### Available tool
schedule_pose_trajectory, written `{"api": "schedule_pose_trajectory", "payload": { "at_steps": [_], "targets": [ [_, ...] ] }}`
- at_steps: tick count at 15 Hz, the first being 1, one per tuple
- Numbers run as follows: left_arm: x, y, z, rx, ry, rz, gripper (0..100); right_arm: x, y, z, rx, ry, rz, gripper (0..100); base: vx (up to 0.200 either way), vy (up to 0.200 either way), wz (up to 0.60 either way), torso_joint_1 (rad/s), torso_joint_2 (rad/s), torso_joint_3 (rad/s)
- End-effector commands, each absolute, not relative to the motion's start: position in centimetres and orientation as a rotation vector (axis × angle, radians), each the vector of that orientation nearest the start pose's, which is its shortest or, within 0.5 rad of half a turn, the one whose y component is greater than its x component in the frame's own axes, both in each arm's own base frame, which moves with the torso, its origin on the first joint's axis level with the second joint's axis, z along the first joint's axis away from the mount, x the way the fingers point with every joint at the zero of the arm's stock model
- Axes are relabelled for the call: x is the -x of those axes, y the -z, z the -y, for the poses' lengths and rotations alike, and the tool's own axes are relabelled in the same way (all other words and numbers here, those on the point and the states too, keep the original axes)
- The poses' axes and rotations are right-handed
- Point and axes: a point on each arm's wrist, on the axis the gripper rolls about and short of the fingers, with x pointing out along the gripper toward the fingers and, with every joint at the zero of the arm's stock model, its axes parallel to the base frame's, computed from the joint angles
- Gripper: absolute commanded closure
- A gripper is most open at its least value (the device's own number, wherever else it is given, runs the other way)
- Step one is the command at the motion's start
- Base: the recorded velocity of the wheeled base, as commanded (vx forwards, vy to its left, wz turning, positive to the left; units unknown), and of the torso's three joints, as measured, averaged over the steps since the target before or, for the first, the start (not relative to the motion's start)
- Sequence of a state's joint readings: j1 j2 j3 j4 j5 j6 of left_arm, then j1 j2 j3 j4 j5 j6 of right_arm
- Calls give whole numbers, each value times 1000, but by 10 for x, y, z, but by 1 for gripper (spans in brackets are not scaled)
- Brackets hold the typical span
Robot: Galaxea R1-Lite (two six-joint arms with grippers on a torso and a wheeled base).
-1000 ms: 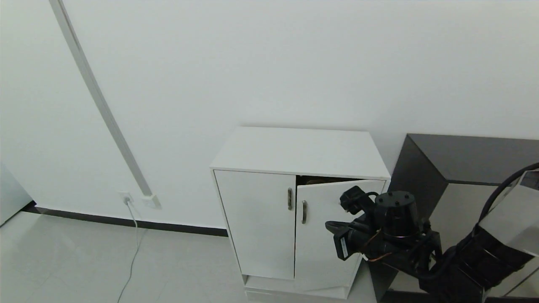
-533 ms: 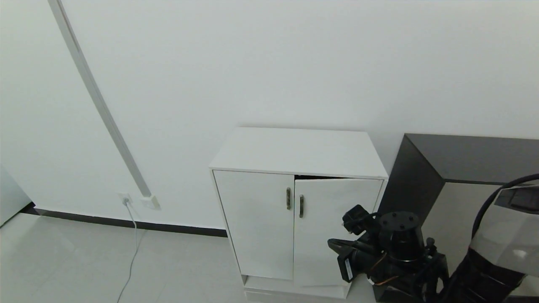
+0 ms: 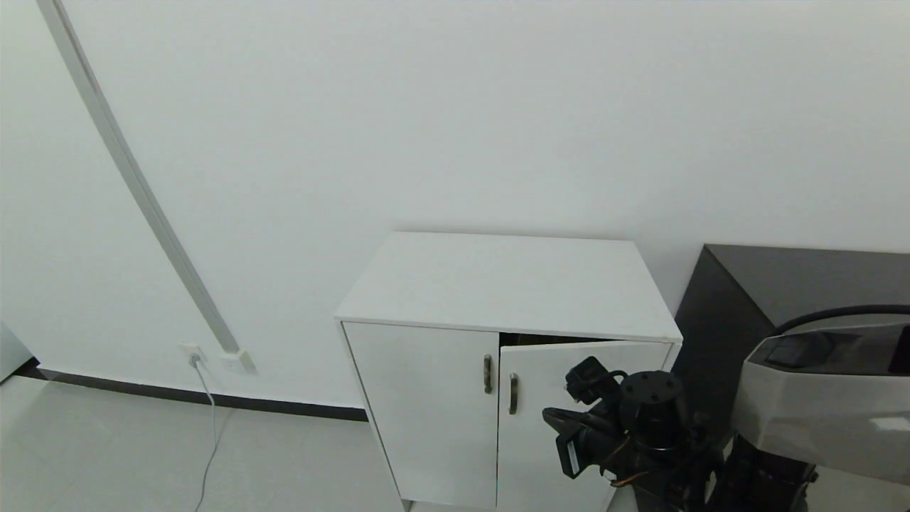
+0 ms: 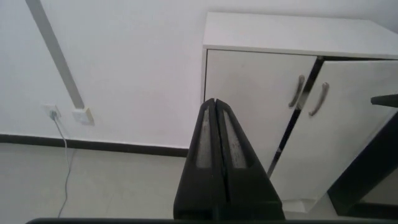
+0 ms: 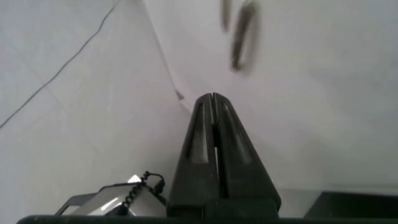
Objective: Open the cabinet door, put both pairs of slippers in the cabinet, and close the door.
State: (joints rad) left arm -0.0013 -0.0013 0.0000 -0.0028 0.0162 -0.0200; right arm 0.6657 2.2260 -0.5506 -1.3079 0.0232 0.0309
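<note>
- Door-closing looks to be the step in hand. The cabinet (image 3: 508, 284) has its left door (image 3: 419, 412) flush and its right door (image 3: 525, 455) slightly ajar, with a dark gap (image 3: 547, 339) under the cabinet's top.
- The gap's darkness hides whatever lies inside the cabinet.
- The right gripper (image 5: 213, 98), fingers pressed together, hangs just in front of the cabinet's right door, aimed toward that door's handle (image 3: 512, 393). Whether it touches the panel cannot be told.
- The left gripper (image 4: 215, 102), fingers together and holding nothing, sits farther out from the cabinet's front.
- The next move probably calls for a square push on the right door near its handle edge until it sits flush with the cabinet.
</note>
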Motion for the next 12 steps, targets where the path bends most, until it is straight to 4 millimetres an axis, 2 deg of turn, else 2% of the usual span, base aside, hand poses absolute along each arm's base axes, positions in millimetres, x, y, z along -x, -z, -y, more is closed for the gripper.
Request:
{"api": "schedule_pose_trajectory", "payload": {
  "at_steps": [1,4,12],
  "targets": [
    [23,-76,0,22,-15,3,100,-277,-14,-213,76,-663,-354,100,0,0,0,0,0,0],
    [23,-76,0,22,-15,3,100,-294,-10,-215,62,-640,-328,100,0,0,0,0,0,0],
    [23,-76,0,22,-15,3,100,-318,-15,-218,54,-611,-318,100,0,0,0,0,0,0]
  ]
}}
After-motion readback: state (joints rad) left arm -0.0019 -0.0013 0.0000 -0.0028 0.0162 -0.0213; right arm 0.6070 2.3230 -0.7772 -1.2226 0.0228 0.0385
